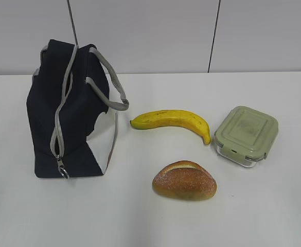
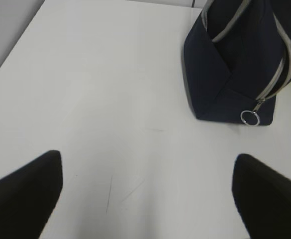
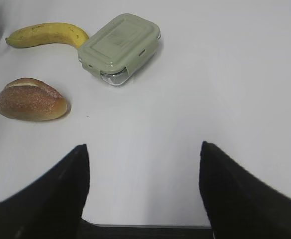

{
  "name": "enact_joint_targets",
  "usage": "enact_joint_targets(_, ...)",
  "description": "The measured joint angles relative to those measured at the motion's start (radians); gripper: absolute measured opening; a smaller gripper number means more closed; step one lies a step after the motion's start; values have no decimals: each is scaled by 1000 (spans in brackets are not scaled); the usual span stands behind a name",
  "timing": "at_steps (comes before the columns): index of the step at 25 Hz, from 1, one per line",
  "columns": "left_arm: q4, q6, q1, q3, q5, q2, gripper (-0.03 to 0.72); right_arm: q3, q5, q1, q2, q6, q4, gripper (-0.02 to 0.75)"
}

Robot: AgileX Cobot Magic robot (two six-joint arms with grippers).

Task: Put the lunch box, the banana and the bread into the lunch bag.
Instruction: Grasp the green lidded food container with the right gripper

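On the left of the white table (image 1: 155,221): the lunch bag (image 1: 70,123), upright, navy with a white lower side panel, grey handles drooping over its top. Grey zipper (image 1: 62,118) running down the near face, open, its two edges parted, ring pull (image 1: 63,172) hanging at the bottom edge near the table.

Seen from the left wrist view: left pincer (image 2: 147,196) spread wide, two dark fingers (image 2: 23,194) at the lower corners with bare table between them, holding nothing. Lunch bag (image 2: 235,64) up and to the right of that pincer, well apart from it, ring pull (image 2: 250,117) at its near bottom corner.

Just right of the bag in the exterior view: the banana (image 1: 173,121), lying flat, curved, one end close to the bag's white panel, the other end just beside the lunch box (image 1: 246,135). In front of the banana, nearer the camera: the bread (image 1: 184,180), a golden-brown roll with a pale slash on top, apart from both neighbours. Farthest right: the lunch box, sage-green lid clipped on over clear glass.

Seen from the right wrist view: right pincer (image 3: 143,191) likewise gaping wide and empty, dark fingers (image 3: 50,199) low in the frame. Bread (image 3: 30,99) ahead and to the left, near the left finger but not touching it. Lunch box (image 3: 119,47) farther ahead, left of centre; banana (image 3: 46,35) beyond the bread, its end against or just beside the box. All three well clear of the pincer's gap.
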Motion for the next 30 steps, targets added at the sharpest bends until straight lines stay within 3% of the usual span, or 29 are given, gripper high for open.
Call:
enact_joint_targets(9,0,0,0,0,0,0,661,0,0,0,0,0,0,511)
enact_joint_targets(17,-32,0,0,-9,-5,28,573,0,0,0,0,0,0,512)
enact_joint_targets(24,-54,0,0,-141,-66,298,560,0,0,0,0,0,0,511)
enact_joint_targets(30,-220,38,0,-299,-147,618,558,0,0,0,0,0,0,511)
